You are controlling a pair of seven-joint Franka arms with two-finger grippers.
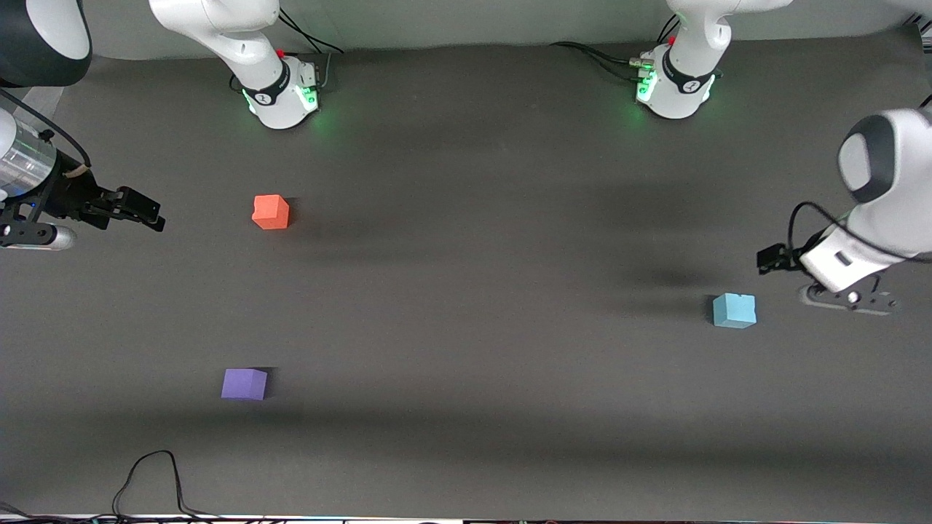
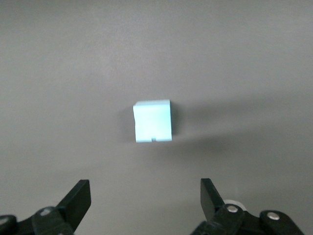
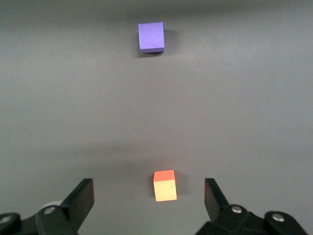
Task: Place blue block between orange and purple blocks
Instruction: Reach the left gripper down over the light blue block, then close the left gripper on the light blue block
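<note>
The light blue block [image 1: 734, 311] [image 2: 153, 121] rests on the dark table toward the left arm's end. My left gripper [image 1: 766, 260] [image 2: 145, 196] hangs open over the table close beside it, nothing between its fingers. Toward the right arm's end sit the orange block [image 1: 271, 212] [image 3: 165, 186] and, nearer to the front camera, the purple block [image 1: 245, 383] [image 3: 151, 36], with a wide bare gap between them. My right gripper [image 1: 149, 211] [image 3: 149, 196] is open and empty, up over the table beside the orange block.
The dark grey table [image 1: 466, 291] spans the whole view. The two arm bases [image 1: 280, 91] [image 1: 673, 87] stand along its edge farthest from the front camera. A black cable [image 1: 153, 480] loops onto the table at the edge nearest the camera.
</note>
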